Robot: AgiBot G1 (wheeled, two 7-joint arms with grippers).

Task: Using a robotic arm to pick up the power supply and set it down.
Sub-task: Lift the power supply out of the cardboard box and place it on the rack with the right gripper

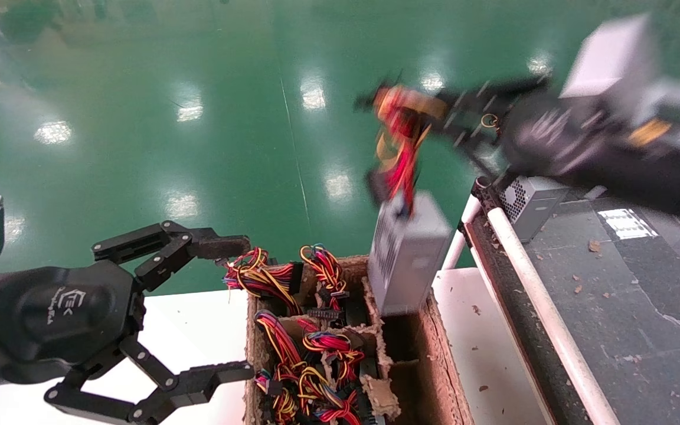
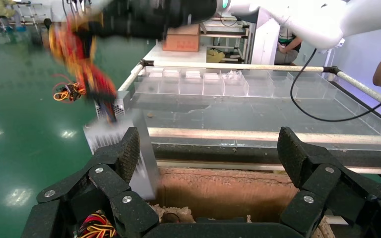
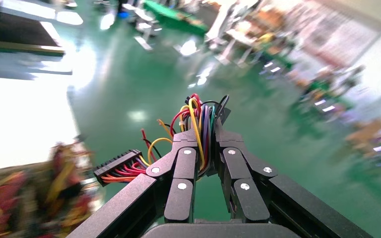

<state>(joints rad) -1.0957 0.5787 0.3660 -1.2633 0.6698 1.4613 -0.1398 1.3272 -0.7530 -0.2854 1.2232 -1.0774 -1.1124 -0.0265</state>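
The power supply (image 1: 408, 260), a grey metal box with a vented face, hangs tilted over the far right corner of the cardboard box (image 1: 434, 354). It dangles from its red, yellow and orange wire bundle (image 1: 402, 136). My right gripper (image 1: 431, 115), on the robotic arm, is shut on that bundle (image 3: 198, 119) high above the box; a black connector (image 3: 119, 171) sticks out beside its fingers. In the left wrist view the power supply (image 2: 106, 134) hangs just past one finger. My left gripper (image 1: 245, 307) stands open beside the box's left side, holding nothing.
Several more wire bundles (image 1: 304, 354) fill the cardboard box's compartments. A second grey unit (image 1: 532, 203) lies on the dark conveyor belt (image 1: 611, 295) to the right, behind a white rail (image 1: 529, 271). White tabletop (image 1: 198, 330) lies under the left gripper; green floor lies beyond.
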